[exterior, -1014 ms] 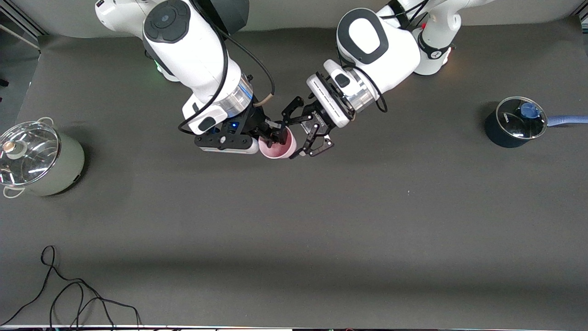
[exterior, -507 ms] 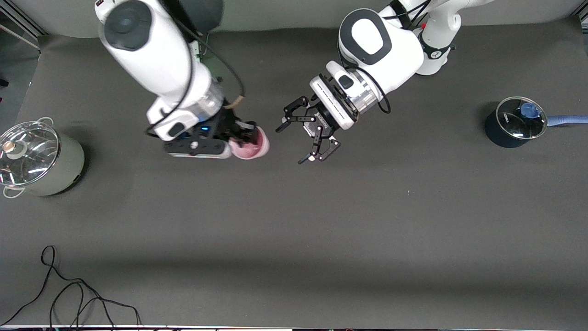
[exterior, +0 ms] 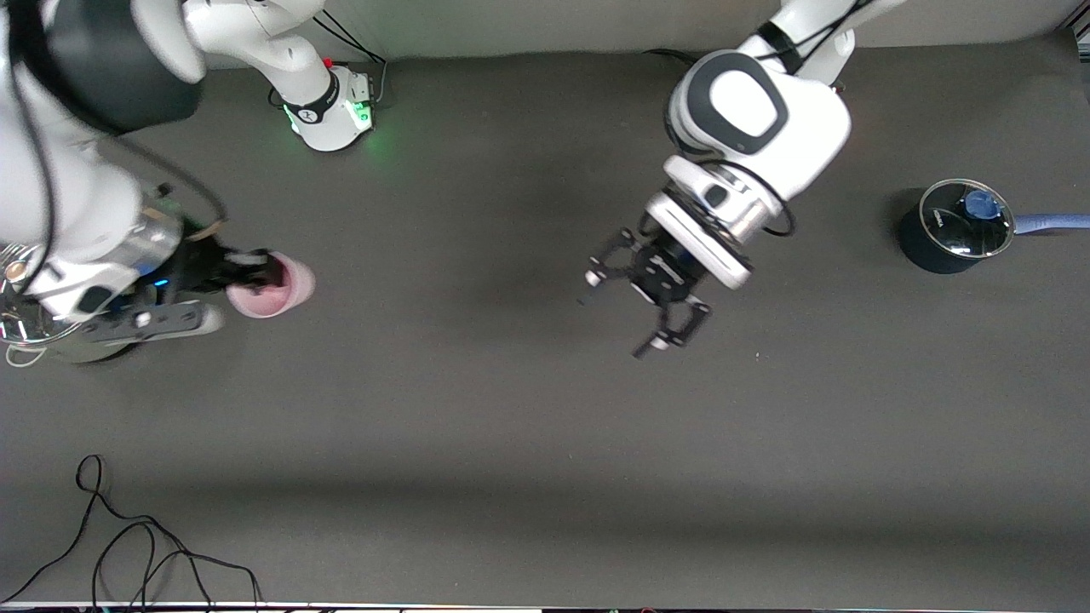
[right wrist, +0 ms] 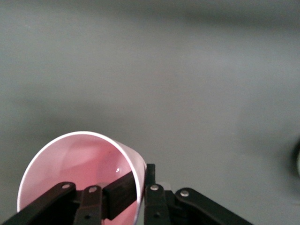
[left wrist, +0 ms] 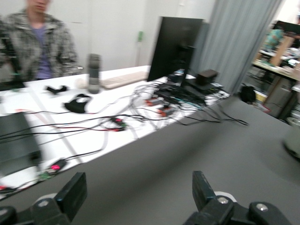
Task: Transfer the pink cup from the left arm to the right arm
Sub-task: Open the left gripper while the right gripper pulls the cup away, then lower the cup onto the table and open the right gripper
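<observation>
Dark worktop [exterior: 511,409] carries little: the right end effector [exterior: 255,274] pinches the pink cup [exterior: 277,289] by its rim, likely light, stiff and slippery, while the left end effector [exterior: 634,311] hangs wide and empty.

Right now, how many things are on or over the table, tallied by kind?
Cups: 1, the pink cup, pinched by its rim in the shut right gripper.
Lidded pots: 2, the pale steel pot and the dark saucepan.
Cables: 1, the black cable.
Grippers: 2, counting the open left gripper.
Total: 6
</observation>
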